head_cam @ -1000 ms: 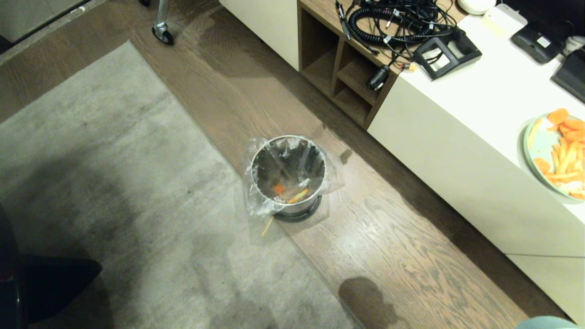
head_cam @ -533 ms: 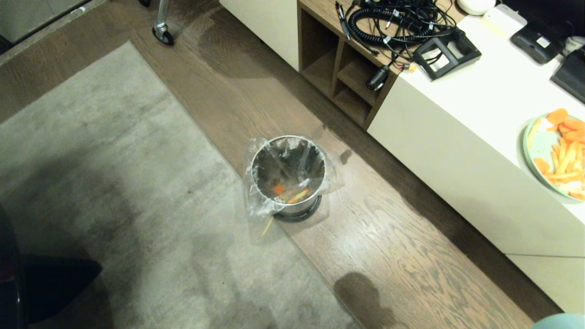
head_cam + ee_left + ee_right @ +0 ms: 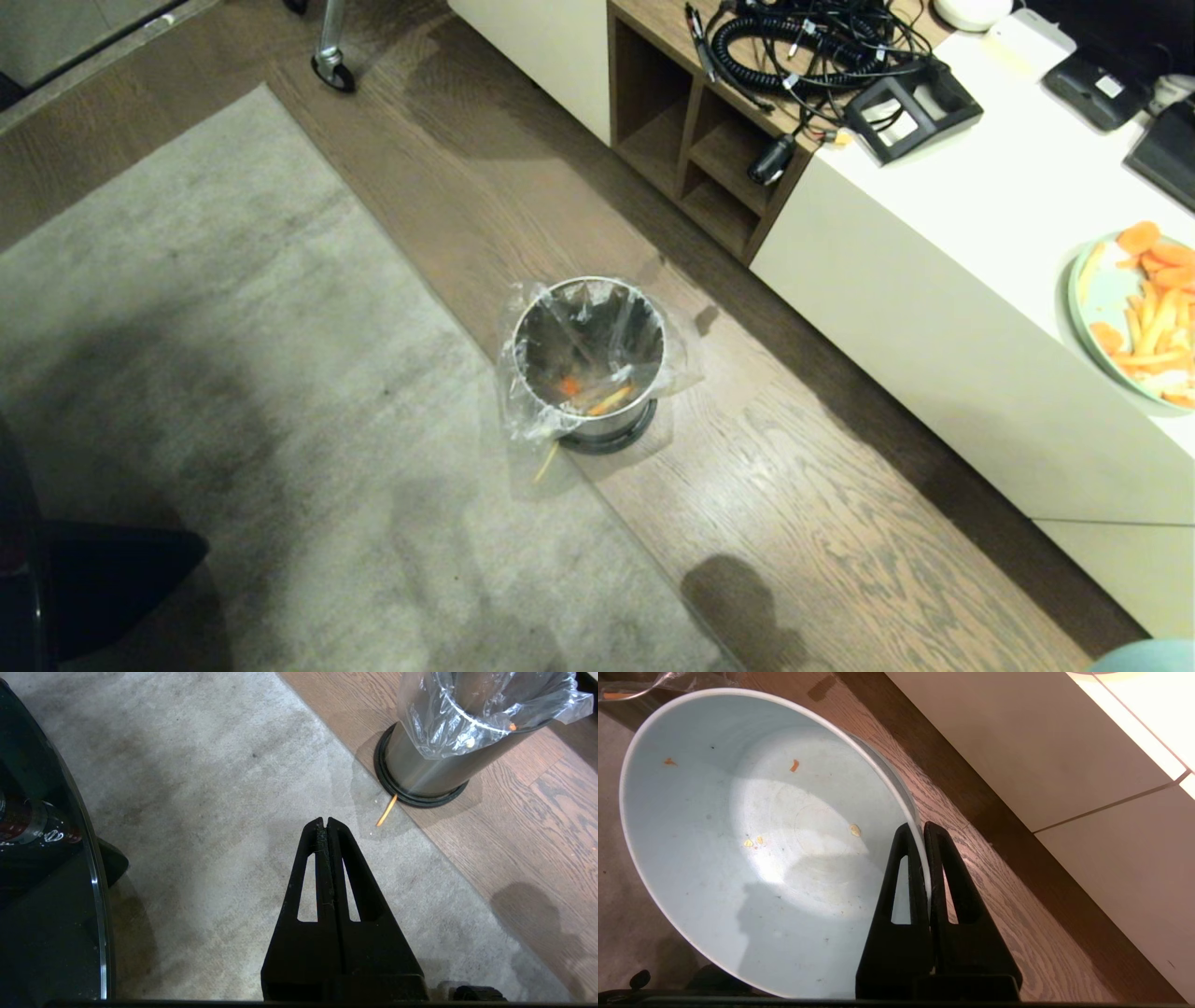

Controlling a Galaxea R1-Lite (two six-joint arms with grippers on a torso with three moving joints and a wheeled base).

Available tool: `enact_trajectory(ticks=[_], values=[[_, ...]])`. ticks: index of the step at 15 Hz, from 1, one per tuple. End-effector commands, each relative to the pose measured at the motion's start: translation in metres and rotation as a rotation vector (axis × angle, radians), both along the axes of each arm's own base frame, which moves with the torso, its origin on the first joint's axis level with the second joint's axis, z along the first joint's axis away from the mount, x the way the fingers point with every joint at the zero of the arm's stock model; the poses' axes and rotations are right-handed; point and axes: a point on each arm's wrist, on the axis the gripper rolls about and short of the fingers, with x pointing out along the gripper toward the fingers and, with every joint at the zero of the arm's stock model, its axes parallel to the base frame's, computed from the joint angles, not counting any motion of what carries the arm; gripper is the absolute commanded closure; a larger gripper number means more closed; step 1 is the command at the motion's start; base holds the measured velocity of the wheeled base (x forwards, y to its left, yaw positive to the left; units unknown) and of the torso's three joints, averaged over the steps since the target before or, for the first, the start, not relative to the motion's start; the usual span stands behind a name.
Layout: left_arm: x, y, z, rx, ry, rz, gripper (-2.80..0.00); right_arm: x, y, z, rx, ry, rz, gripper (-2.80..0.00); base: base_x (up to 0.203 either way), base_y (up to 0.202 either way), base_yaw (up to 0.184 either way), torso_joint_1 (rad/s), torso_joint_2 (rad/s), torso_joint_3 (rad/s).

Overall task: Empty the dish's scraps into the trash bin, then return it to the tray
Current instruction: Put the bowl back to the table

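The dish [image 3: 761, 835], a pale-blue bowl, holds only a few orange and yellow crumbs. My right gripper [image 3: 923, 828] is shut on its rim, one finger inside and one outside, high over the wood floor. A sliver of the dish [image 3: 1144, 656] shows at the head view's lower right edge. The steel trash bin [image 3: 588, 359] stands with its clear liner on the floor, and the scraps [image 3: 588, 392] lie in its bottom. One orange stick [image 3: 387, 810] lies on the carpet beside the bin's base. My left gripper [image 3: 325, 821] hangs shut and empty over the carpet. The tray is out of view.
A white cabinet [image 3: 934, 280] runs along the right, bearing a pale-green plate [image 3: 1102, 299] of orange pieces and a tangle of black cables [image 3: 803, 42]. A dark round glass tabletop [image 3: 46, 882] sits at the left, over the grey carpet [image 3: 233, 373].
The dish's rim at the head view's lower right edge has slid further right, out toward the corner. Its shadow on the floor shifted slightly. The bin and left arm stayed put.
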Motion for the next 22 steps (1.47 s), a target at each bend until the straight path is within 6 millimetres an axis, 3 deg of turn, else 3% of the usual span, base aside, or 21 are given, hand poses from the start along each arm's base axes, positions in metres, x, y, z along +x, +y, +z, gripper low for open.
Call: enact_trajectory(ticks=[1, 22], values=[[0.0000, 0.0000, 0.0001, -0.002, -0.001, 0.001, 0.00, 0.0003, 0.0000, 0.0000, -0.001, 0.004, 0.000, 0.00, 0.000, 0.000, 0.000, 0.000, 0.00, 0.000], [0.0000, 0.0000, 0.0001, -0.002, -0.001, -0.002, 0.00, 0.0003, 0.0000, 0.0000, -0.001, 0.004, 0.000, 0.00, 0.000, 0.000, 0.000, 0.000, 0.00, 0.000]])
